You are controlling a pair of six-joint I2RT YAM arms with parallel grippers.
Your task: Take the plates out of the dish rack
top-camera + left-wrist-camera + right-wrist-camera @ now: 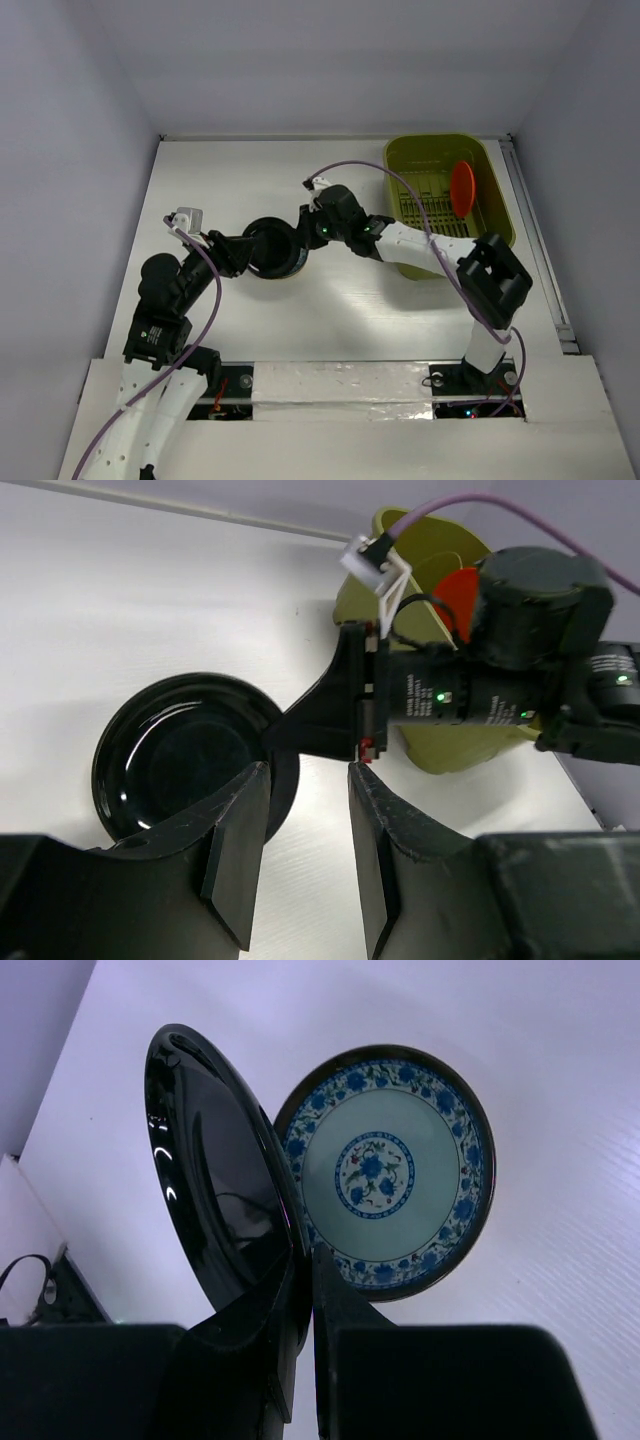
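The right end effector (pixel 305 1260) is clenched on the rim of the black plate (pixel 215 1180). It holds it tilted over a blue-flower plate (pixel 400 1175) that lies on the counter (pixel 250 180). The left end effector (pixel 308 772) is released, just beside the black plate. The orange-red plate (pixel 462 187) stands on its edge in the dish rack (pixel 497 205).

Black plate (pixel 215 1170): high gloss, mirror-smooth (throws sharp highlights). Patterned plate (pixel 385 1170): smooth, glazed-looking, softer sheen. Rack (pixel 440 148): olive plastic, slight shine. Bench (pixel 250 180): white, matt, faintly lined up close. Left gripper (pixel 308 772): black plastic, matt, rough-edged. Cable (pixel 465 498): smooth purple sheath.
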